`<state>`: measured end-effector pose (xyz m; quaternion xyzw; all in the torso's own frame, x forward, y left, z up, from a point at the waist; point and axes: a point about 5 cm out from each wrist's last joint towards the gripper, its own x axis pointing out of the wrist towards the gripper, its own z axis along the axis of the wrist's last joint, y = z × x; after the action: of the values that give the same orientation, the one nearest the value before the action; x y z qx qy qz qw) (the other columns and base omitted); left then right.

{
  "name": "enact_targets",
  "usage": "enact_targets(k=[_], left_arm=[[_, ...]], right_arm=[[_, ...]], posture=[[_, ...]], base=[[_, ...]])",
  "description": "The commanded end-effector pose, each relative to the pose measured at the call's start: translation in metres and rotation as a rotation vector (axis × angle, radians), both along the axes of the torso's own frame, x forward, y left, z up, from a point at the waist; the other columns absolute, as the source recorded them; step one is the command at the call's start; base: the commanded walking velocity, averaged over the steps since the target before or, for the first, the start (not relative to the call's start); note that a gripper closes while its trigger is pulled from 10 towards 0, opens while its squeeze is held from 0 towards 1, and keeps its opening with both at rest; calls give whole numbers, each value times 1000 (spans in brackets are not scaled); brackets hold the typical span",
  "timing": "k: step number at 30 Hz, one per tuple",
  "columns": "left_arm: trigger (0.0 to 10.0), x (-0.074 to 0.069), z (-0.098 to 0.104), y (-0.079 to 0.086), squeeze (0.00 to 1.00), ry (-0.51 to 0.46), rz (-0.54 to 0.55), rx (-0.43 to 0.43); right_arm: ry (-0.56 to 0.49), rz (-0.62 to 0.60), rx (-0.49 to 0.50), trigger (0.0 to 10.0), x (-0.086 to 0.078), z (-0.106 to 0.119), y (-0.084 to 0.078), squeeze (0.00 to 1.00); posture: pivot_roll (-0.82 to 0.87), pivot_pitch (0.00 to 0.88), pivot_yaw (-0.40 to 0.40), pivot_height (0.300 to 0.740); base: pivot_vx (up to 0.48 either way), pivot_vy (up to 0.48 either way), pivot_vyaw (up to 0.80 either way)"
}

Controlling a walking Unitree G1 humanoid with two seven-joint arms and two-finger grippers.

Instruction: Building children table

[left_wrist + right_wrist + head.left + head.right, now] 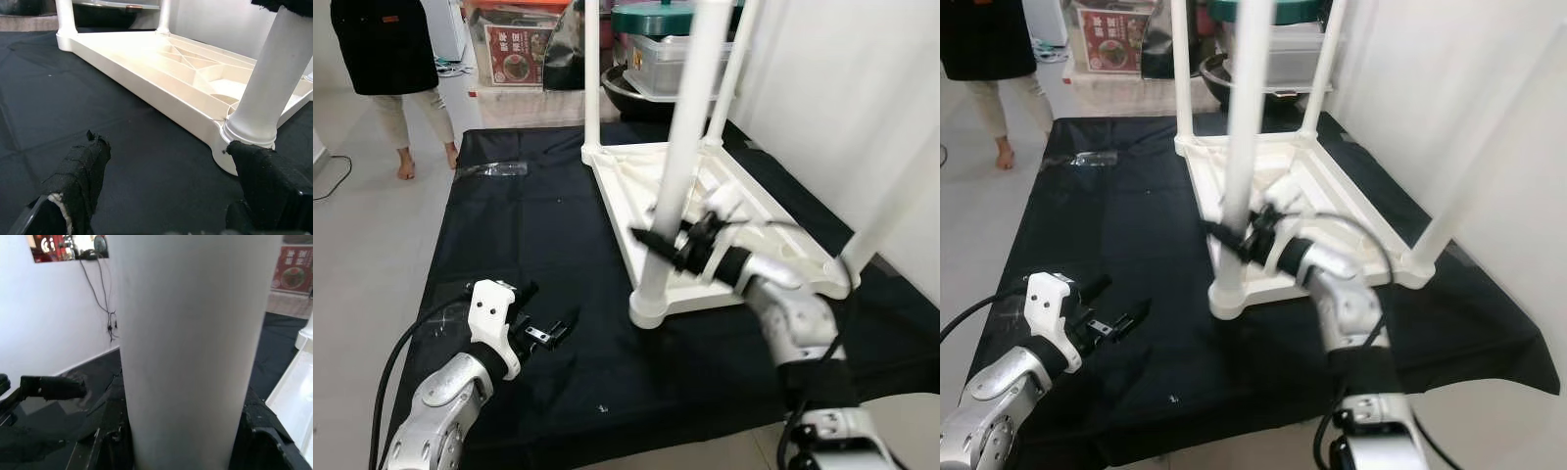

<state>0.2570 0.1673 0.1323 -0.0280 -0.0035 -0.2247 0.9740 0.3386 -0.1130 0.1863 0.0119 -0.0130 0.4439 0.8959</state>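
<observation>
The children's table (705, 211) lay upside down on a black cloth (538, 255) spread over a raised work table, its white top face-down and its ribbed underside turned up. Four white legs stood in the corner sockets: the near leg (680, 166) in front of the robot, a far leg (592, 78) at the back left corner, another behind it to the right, and one at the right edge by the white wall (862, 88). So the build looked well along; judging from this, what remained was to seat or tighten the near leg fully and then turn the table upright.

The near leg's long axis ran close to vertical, leaning slightly toward the right at its upper end, with its foot end pointing up and its lower end in the round socket (649, 308) at the near corner. The tabletop's flat face pointed down at the cloth.

The right gripper (677, 245) reached in from the right with its jaws clamped around the near leg, a little above the socket; in the right wrist view the leg (188, 347) sat between the two black fingers (110, 431). The left gripper (548, 333) hovered low over the cloth, near the socket corner but apart from it, jaws spread and holding nothing.

A person (396, 59) stood beyond the cloth's far left corner, near stacked storage boxes (514, 49).
</observation>
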Motion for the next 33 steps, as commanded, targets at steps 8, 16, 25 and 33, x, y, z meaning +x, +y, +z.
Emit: enact_targets(k=[8,16,25,33], left_arm=[[10000,-2,-2,-1,0,13,-4,-4],[10000,-4,-2,0,0,13,-5,-3],[10000,-3,-2,1,0,12,-1,2],[10000,-2,-3,2,0,10,11,1]], right_arm=[[129,-217,-90,0,12,-31,3,0],[193,-1154,-151,78,-3,-45,-65,0],[159,-1353,-157,10000,-20,-36,-82,0],[135,-1252,-59,10000,-6,-29,-72,1000]], posture=[[68,0,-93,740],[37,0,-75,740],[56,0,-92,740],[49,0,-91,740]], base=[[0,0,0],[0,0,0],[0,0,0],[0,0,0]])
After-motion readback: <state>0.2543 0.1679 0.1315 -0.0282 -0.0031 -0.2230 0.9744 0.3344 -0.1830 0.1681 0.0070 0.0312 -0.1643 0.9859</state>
